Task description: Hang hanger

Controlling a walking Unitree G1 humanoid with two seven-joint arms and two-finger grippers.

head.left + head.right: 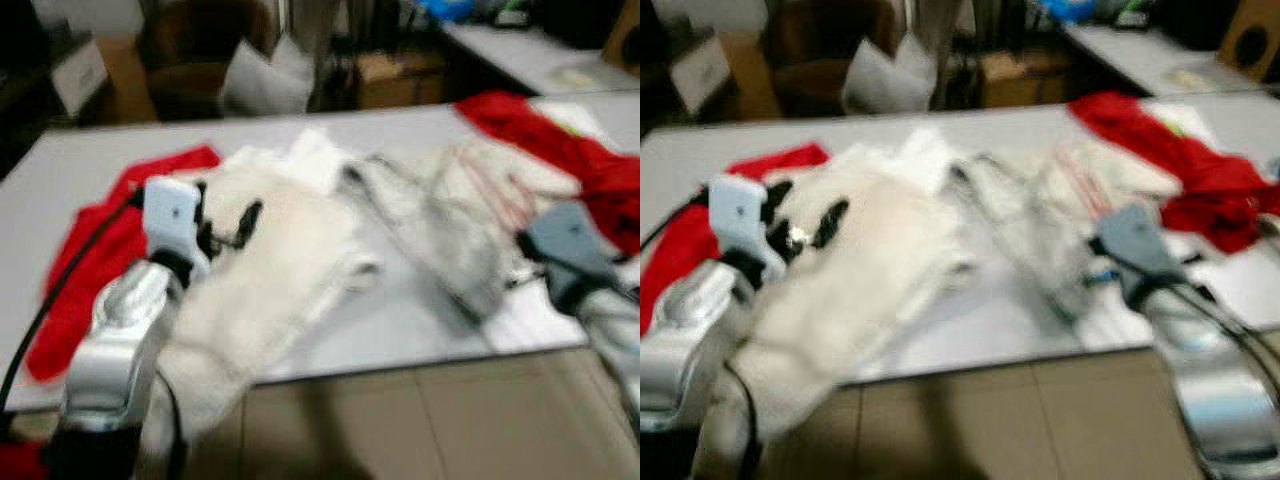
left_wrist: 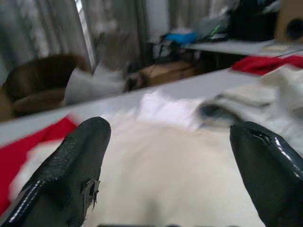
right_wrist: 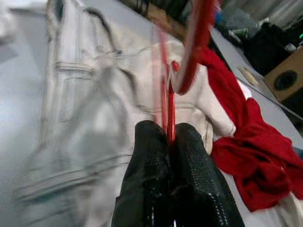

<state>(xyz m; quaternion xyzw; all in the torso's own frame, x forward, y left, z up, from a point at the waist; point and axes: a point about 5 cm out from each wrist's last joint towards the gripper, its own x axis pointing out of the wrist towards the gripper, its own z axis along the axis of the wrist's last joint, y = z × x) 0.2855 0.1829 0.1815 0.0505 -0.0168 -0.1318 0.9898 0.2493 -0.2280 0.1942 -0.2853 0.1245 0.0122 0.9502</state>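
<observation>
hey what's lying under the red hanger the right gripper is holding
Under the thin red plastic hanger, pinched in the right gripper, lies a pale grey denim-like garment on the grey table. A red cloth lies beside it. Anything beneath the garment is covered.

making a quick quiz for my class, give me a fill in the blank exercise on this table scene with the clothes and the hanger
1. The right end effector is shut on a thin hanger whose colour is ____.
2. The left end effector hovers with its fingers ____ over the cream garment.
3. The clothes lie on a table whose top is ____ in colour.
4. Besides white and pale garments, the table holds cloth coloured ____.

Missing words: red; open; grey; red
</observation>
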